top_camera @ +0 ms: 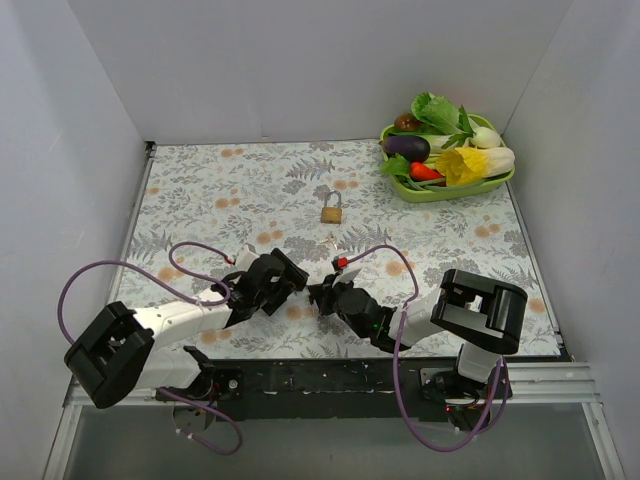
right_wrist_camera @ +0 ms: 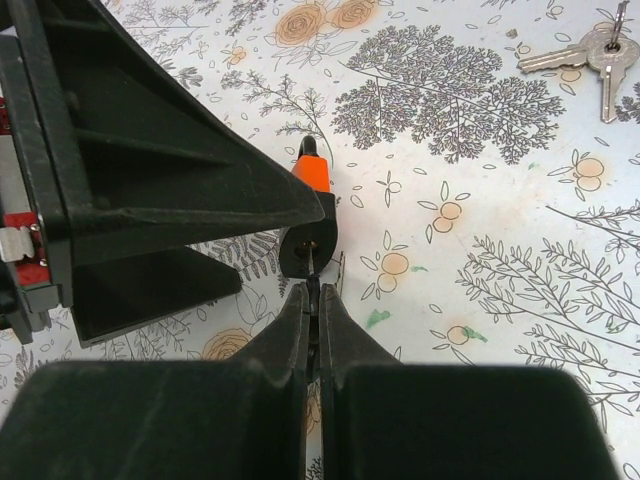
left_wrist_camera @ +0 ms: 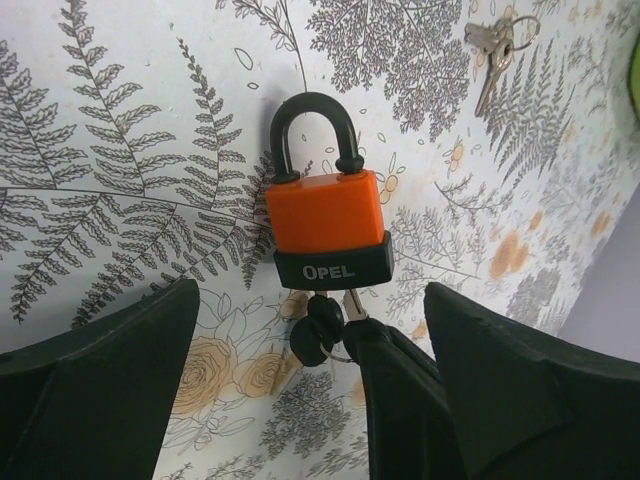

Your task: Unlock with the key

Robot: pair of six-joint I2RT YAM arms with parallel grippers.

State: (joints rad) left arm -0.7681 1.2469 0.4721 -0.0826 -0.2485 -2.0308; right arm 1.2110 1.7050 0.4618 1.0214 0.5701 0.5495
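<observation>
An orange padlock [left_wrist_camera: 325, 212] with a black shackle and a black base marked OPEL hangs in the air over the floral table cloth. It also shows in the right wrist view [right_wrist_camera: 316, 180], partly hidden behind a left finger. A key [right_wrist_camera: 314, 268] sits in the keyhole in its base, and a second black-headed key [left_wrist_camera: 312, 335] hangs beside it on a ring. My right gripper [right_wrist_camera: 315, 297] is shut on the inserted key's head. My left gripper [left_wrist_camera: 310, 300] is open, its jaws wide on either side of the lock's base and not touching it.
A brass padlock [top_camera: 332, 208] lies further back at mid-table. A loose bunch of silver keys [top_camera: 330, 240] lies between it and the grippers, also in the wrist views [left_wrist_camera: 495, 45] [right_wrist_camera: 590, 55]. A green tray [top_camera: 497, 183] of vegetables stands at the back right.
</observation>
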